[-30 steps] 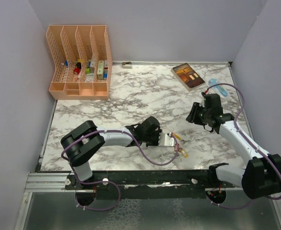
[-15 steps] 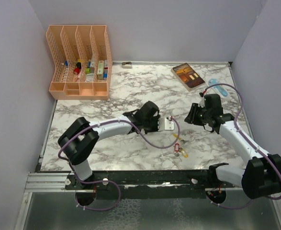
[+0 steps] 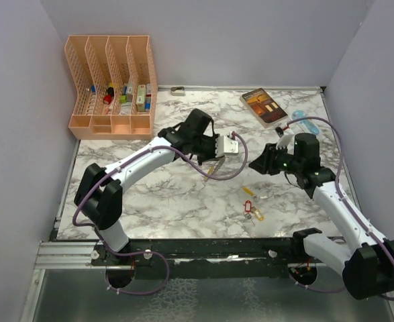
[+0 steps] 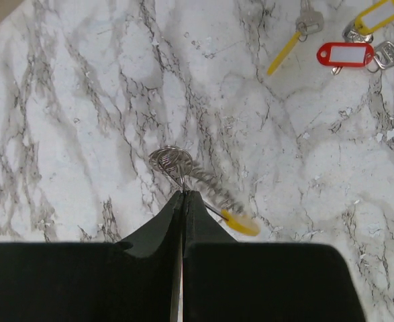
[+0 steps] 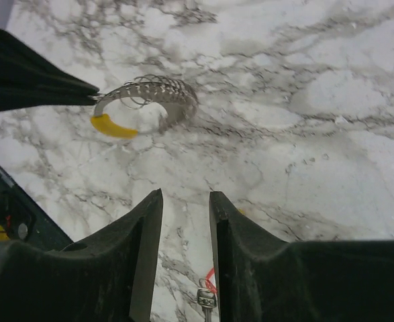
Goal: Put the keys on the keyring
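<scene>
My left gripper [image 3: 215, 158] is shut on the keyring [image 3: 213, 168], a loop of silvery coils with a yellow segment, and holds it above the table's middle. In the left wrist view the shut fingertips [image 4: 183, 196] pinch the ring [image 4: 170, 160], and its yellow segment [image 4: 241, 225] hangs to the right. My right gripper [image 3: 256, 164] is open and empty, just right of the ring. Its view shows the ring [image 5: 150, 94] held ahead of its open gripper [image 5: 185, 196]. The keys [image 3: 252, 203], with red and yellow tags, lie on the table near the front; they also show in the left wrist view [image 4: 344, 54].
A peach file organizer [image 3: 111, 87] holding small items stands at the back left. A brown booklet [image 3: 264, 107] and a blue plastic object [image 3: 305, 121] lie at the back right. Purple cables loop around both arms.
My left gripper has lifted the keyring away from the keys and carried it back toward the table's middle. My right gripper has swung left toward the ring.
</scene>
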Robot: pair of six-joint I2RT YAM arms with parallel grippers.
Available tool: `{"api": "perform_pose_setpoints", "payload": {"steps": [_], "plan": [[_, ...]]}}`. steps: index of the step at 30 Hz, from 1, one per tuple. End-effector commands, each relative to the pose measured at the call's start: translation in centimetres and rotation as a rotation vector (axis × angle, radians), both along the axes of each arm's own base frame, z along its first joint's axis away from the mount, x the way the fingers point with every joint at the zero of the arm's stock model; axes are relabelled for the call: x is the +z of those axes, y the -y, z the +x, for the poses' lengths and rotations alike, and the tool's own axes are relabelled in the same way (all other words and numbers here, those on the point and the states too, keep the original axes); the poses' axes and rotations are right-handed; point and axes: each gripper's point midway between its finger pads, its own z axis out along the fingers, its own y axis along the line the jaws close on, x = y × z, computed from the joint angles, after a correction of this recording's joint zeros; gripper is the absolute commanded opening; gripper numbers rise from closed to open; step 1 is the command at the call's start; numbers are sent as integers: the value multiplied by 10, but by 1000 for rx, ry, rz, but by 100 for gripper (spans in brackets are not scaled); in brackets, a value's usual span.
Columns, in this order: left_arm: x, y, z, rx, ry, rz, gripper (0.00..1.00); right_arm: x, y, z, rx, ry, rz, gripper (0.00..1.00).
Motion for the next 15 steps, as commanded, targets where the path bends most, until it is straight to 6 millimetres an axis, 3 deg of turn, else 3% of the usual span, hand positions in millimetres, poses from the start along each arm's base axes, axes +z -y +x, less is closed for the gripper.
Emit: {"api": "perform_pose_setpoints", "payload": {"steps": [1, 7, 15], "plan": [[46, 0, -22, -121, -76, -101, 0, 48, -19, -5, 135, 219, 90, 36], [74, -8, -34, -193, -164, -211, 0, 69, -25, -15, 188, 313, 126, 37], [75, -7, -43, -225, -222, -257, 0, 71, -25, -14, 192, 315, 122, 32]]}}
